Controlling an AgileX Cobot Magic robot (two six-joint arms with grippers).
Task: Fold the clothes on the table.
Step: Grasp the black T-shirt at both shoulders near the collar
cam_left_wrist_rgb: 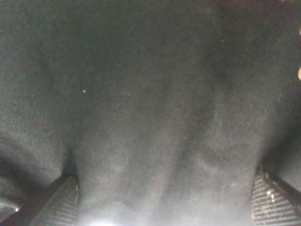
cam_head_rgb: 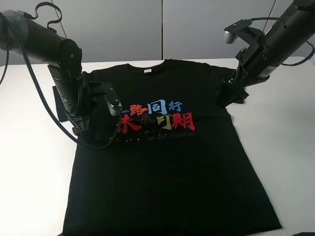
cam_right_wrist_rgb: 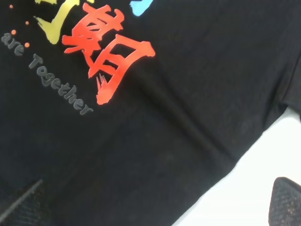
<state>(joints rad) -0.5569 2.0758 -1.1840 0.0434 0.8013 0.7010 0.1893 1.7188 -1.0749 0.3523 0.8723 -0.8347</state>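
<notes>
The clothes are one black T-shirt (cam_head_rgb: 167, 162), spread flat and chest up on the white table (cam_head_rgb: 280, 142), with red, blue and yellow characters (cam_head_rgb: 157, 117) across the chest. My left gripper (cam_head_rgb: 92, 123) is low over the shirt's left shoulder, beside the sleeve (cam_head_rgb: 58, 104). Close up, the left gripper (cam_left_wrist_rgb: 167, 207) is open, its fingertips (cam_left_wrist_rgb: 59, 202) wide apart and black cloth filling the gap between them. My right gripper (cam_head_rgb: 230, 97) hangs over the shirt's right side near the armpit. The right gripper (cam_right_wrist_rgb: 155, 212) is open, straddling the shirt (cam_right_wrist_rgb: 155, 141) edge above the bare table (cam_right_wrist_rgb: 240, 188).
Bare white tabletop (cam_head_rgb: 29, 167) lies on both sides of the shirt. Grey wall panels (cam_head_rgb: 162, 27) stand behind the table's far edge. The shirt's hem reaches the bottom of the exterior high view.
</notes>
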